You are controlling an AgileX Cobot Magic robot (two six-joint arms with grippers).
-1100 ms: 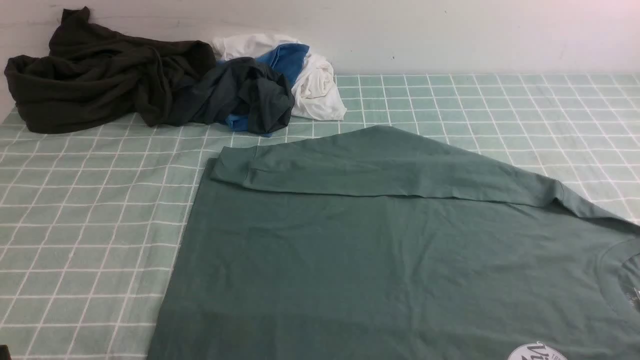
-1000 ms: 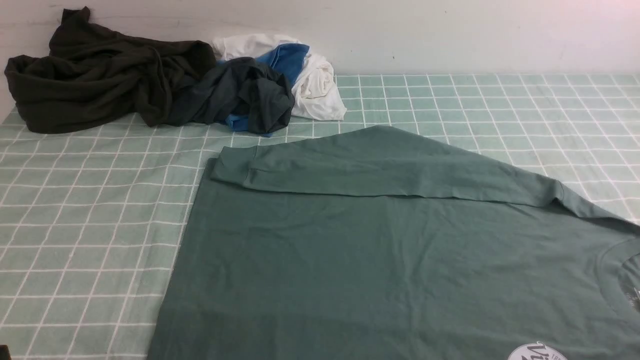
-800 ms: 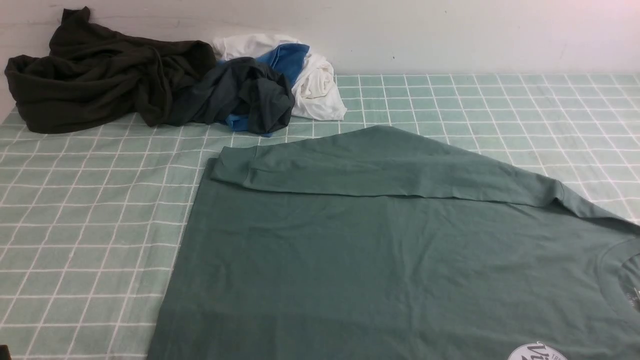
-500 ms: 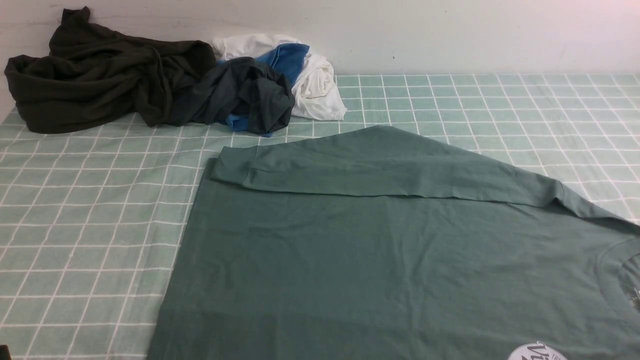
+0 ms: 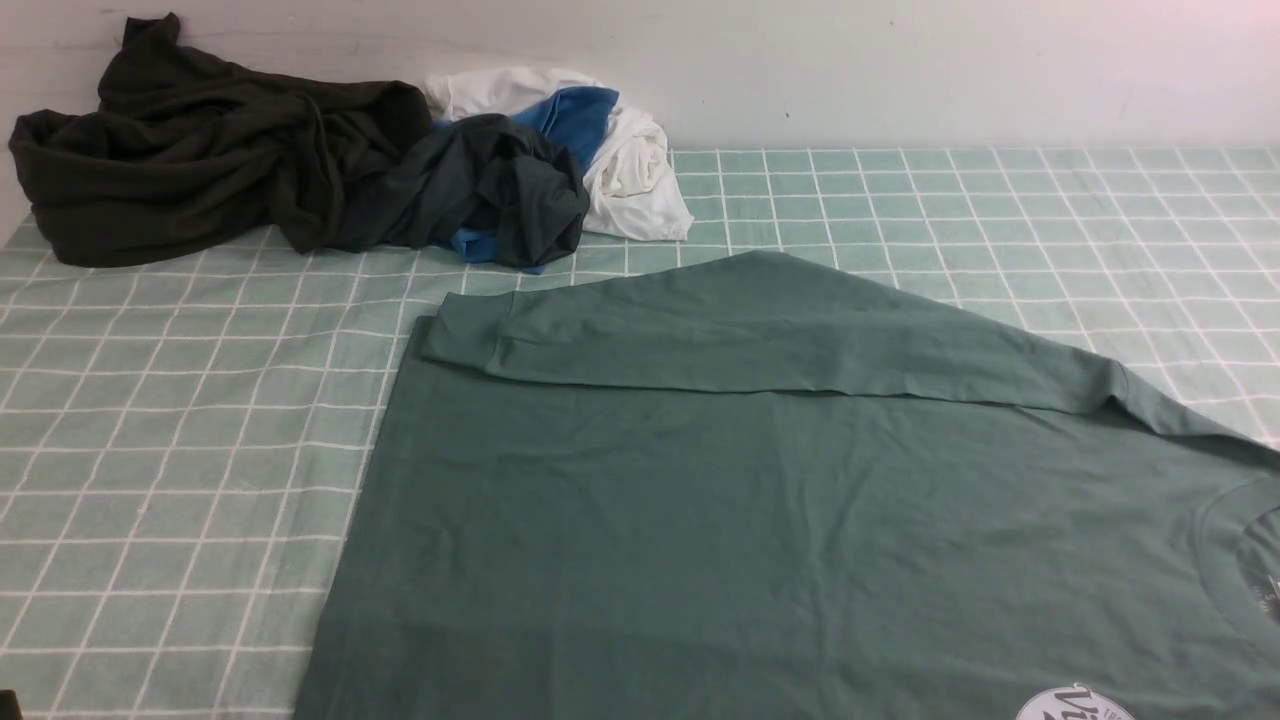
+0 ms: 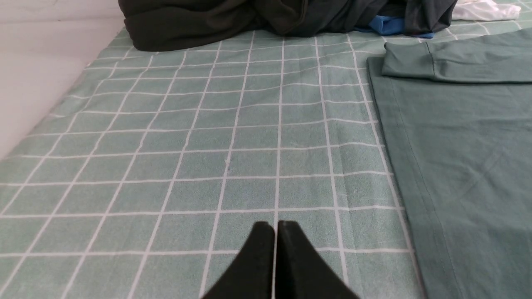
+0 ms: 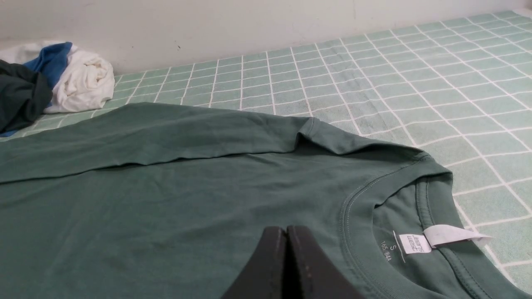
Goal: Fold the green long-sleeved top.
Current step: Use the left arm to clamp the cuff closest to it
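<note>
The green long-sleeved top point(image 5: 780, 520) lies flat on the checked cloth, with its neck point(image 5: 1240, 560) at the right and its hem at the left. One sleeve point(image 5: 760, 340) is folded across the body along the far edge, cuff at the left. A white round logo point(image 5: 1075, 704) shows at the front edge. My left gripper point(image 6: 274, 224) is shut and empty over bare cloth, beside the top's hem point(image 6: 399, 145). My right gripper point(image 7: 286, 228) is shut and empty above the chest, near the ribbed neck point(image 7: 374, 195) and its label point(image 7: 436, 238). Neither gripper shows in the front view.
A pile of clothes sits at the back left against the wall: a very dark olive-black garment point(image 5: 200, 160), a dark slate-grey one with blue parts point(image 5: 500, 190) and a white one point(image 5: 630, 170). The checked green cloth point(image 5: 150, 450) covers the table; its left edge point(image 6: 62, 95) shows.
</note>
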